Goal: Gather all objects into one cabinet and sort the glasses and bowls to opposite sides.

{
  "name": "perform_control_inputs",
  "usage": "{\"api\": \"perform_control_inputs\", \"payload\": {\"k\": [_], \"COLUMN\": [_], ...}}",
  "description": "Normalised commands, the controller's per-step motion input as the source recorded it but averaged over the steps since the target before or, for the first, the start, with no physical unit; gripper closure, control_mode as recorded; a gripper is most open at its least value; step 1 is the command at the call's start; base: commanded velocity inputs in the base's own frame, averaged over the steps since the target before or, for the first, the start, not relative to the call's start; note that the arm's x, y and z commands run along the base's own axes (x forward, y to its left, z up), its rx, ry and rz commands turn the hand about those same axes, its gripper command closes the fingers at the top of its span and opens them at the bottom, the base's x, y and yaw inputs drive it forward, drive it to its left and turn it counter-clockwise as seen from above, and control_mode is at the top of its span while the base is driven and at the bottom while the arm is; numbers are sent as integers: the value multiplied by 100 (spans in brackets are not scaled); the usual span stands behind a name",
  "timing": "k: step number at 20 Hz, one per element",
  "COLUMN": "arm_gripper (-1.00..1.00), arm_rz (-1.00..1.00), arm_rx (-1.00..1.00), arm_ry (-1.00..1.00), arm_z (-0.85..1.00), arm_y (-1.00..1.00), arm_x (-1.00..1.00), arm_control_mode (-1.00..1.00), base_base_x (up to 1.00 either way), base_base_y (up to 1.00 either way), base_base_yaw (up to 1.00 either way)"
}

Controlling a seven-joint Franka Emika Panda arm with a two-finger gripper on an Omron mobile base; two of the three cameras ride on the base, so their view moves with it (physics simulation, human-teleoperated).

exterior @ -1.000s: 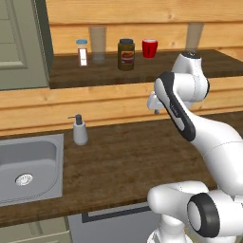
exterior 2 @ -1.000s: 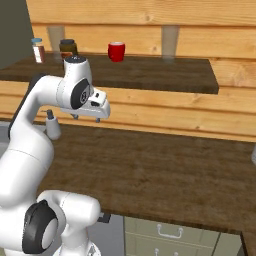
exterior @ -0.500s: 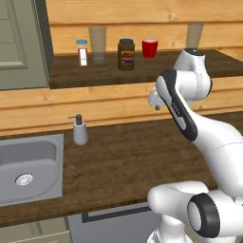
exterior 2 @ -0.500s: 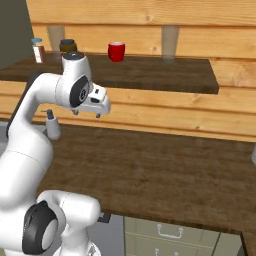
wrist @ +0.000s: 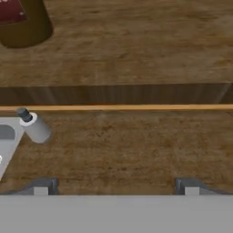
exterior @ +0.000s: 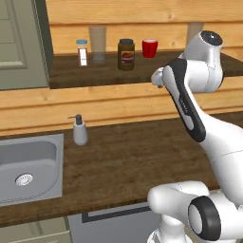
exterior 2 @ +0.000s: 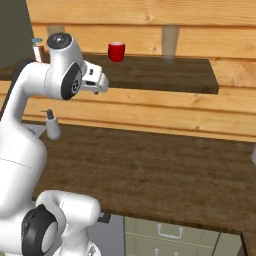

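The glossy red mug (exterior: 150,48) stands upright at the back of the dark wood-backed shelf (exterior: 95,76), also seen as the mug (exterior 2: 116,51) in the right base view. My gripper (exterior 2: 100,88) hangs in front of the shelf's front edge, to the right of and below the mug, pointing down. In the hand view the gripper (wrist: 116,189) is open, its fingertips (wrist: 41,186) far apart with nothing between them. The olive-grey cabinet door (exterior: 19,42) is at the far left. The blue cups and the dark ribbed bowl are out of view.
On the shelf stand a dark jar (exterior: 126,54), a clear tumbler (exterior: 98,44) and a small shaker (exterior: 82,52). A soap dispenser (exterior: 79,130) stands on the wooden counter (exterior: 123,161) beside the steel sink (exterior: 28,166). Drawers (exterior 2: 165,232) sit below the counter.
The arm has lifted, carrying the open hand up to the level of the shelf's front edge. The mug and the other shelf items have not moved.
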Motion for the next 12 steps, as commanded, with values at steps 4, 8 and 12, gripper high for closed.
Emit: {"api": "perform_control_inputs", "payload": {"k": [4, 8, 12], "arm_gripper": [-100, -100, -100], "arm_rz": [0, 0, 0], "arm_rx": [-2, -14, -11], "arm_ry": [-27, -40, -31], "arm_z": [55, 39, 31], "arm_y": [0, 0, 0], "arm_x": [26, 43, 51], "arm_control_mode": [-100, -100, -100], "base_base_x": [0, 0, 0], "base_base_y": [0, 0, 0], "base_base_yaw": [0, 0, 0]}}
